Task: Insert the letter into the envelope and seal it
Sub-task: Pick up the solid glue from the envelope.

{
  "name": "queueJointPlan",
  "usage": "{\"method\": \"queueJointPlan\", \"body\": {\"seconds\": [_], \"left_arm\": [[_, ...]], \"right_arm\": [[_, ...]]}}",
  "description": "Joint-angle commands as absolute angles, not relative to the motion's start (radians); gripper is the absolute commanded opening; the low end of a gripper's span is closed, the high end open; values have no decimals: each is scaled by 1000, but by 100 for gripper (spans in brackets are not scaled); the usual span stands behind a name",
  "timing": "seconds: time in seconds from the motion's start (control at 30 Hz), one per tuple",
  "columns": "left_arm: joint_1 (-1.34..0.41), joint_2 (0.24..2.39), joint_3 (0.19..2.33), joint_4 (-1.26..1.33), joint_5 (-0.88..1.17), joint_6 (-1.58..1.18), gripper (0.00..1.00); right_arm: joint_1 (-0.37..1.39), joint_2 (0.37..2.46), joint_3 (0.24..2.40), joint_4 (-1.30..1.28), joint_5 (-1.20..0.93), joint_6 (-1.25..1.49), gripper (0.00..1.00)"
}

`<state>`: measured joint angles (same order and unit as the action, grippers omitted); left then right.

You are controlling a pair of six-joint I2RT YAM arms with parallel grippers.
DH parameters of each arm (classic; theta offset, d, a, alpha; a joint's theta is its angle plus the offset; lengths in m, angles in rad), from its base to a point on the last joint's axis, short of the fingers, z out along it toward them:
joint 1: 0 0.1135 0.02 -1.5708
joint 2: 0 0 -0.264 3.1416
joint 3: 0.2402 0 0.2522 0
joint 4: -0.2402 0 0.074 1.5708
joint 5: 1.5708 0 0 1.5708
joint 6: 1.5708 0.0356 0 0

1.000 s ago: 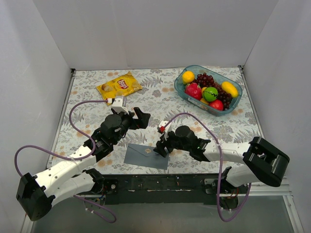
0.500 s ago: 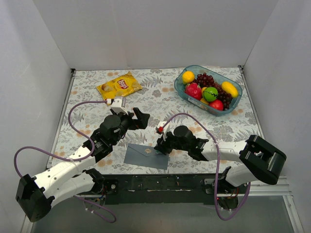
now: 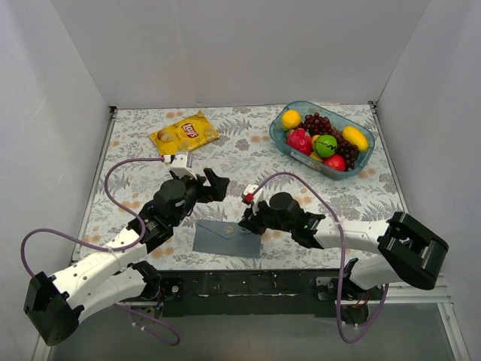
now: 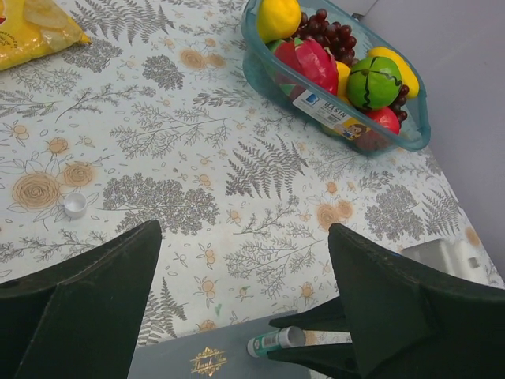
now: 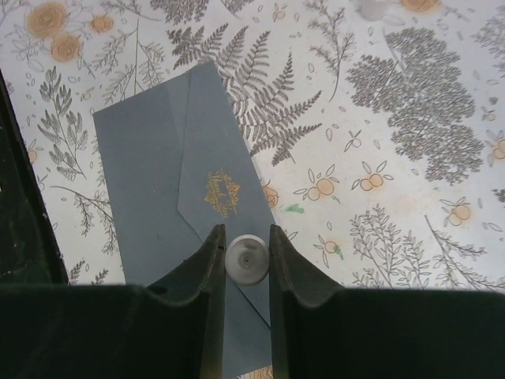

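The table (image 3: 248, 150) carries the envelope (image 3: 225, 238) flat at its near edge, flap folded down. The letter is not visible, presumably inside. The left gripper (image 4: 245, 233) hovers wide open and empty. The right gripper (image 5: 247, 237) pinches a glue stick (image 5: 247, 259) above the flap, evidently for sealing.

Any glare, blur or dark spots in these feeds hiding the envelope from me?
Top external: even soft light, no glare, the envelope small but sharp. Right wrist: envelope and gold emblem crisp, its dark fingers block the bottom edge. Left wrist: tablecloth sharp, its black fingers cover the lower corners, only a strip of envelope shows.
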<state>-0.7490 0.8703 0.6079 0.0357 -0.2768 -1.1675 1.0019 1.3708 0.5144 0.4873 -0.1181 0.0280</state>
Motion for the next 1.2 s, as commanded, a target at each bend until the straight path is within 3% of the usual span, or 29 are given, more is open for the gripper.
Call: {"method": "queueJointPlan", "body": {"seconds": [0.0, 0.23, 0.43, 0.63, 0.73, 0.97, 1.17], "left_arm": [[-744, 851, 578, 43, -259, -1160, 84], [-744, 865, 499, 112, -150, -1163, 74], [-744, 874, 431, 153, -51, -1232, 58], [-744, 782, 449, 63, -235, -1252, 59], [-710, 749, 509, 6, -299, -1233, 55], [-416, 853, 589, -8, -53, -1233, 55], [-364, 868, 601, -37, -67, -1247, 54]], "right_arm": [[1006, 1287, 578, 477, -35, 8, 1], [1005, 1285, 597, 446, 49, 3, 1], [1003, 1330, 594, 457, 92, 17, 1], [996, 1342, 621, 462, 147, 23, 1], [988, 1351, 644, 457, 167, 23, 1], [947, 1475, 854, 400, 120, 23, 1], [898, 1621, 1088, 367, 6, 43, 1]]}}
